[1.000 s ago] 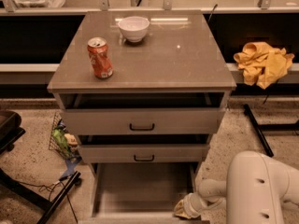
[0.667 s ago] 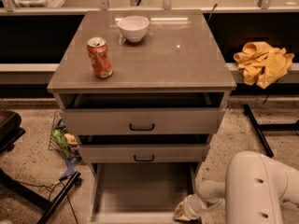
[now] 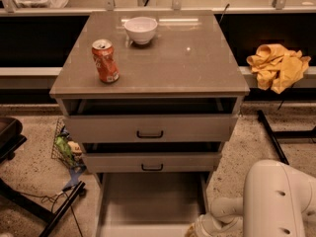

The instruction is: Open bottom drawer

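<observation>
Grey-beige flat-fronted bottom drawer [image 3: 148,201] is seen pulled well out of the grey-beige three-drawer cabinet [image 3: 197,63], its front panel cut off by the lower frame edge; top drawer [image 3: 187,128] and middle drawer [image 3: 187,162] are seen slightly ajar. The robot's cream-white gripper [image 3: 196,228] is found at the bottom edge, just beside the bottom drawer's front right corner; open or closed cannot be told. A red soda can [image 3: 105,60] and a white round bowl [image 3: 140,29] are set on the cabinet top, apart.

Dim warm light; glare on cabinet top [image 3: 168,58]; end effector [image 3: 196,229] btm edge, beside bottom drawer [image 3: 148,201].
</observation>
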Motion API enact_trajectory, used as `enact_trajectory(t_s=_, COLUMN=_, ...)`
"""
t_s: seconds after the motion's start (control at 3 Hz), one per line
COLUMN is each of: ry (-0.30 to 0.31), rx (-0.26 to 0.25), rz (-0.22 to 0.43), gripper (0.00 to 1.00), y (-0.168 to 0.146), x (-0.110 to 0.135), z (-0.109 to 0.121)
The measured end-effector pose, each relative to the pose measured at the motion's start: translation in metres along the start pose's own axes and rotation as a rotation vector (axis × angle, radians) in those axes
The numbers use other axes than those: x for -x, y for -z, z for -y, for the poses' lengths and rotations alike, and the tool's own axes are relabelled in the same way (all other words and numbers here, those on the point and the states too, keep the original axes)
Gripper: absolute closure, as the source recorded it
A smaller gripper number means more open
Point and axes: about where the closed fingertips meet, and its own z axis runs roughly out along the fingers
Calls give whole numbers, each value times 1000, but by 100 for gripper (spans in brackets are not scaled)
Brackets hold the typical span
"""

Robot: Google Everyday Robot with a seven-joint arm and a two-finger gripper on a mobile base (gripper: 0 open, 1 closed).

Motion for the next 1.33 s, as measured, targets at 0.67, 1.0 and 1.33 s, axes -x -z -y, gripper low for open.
enact_trajectory(t_s=0.67, ry=-2, rx=7, rz=3, gripper=51, y=-3, x=1, z=-4)
enact_trajectory(t_s=1.0, ry=-2, rx=11, rz=4, gripper=28, y=-5, x=1, z=-5)
enact_trajectory(t_s=1.33, ry=-2, rx=14, rz=5, gripper=5, y=-7, x=1, z=-7)
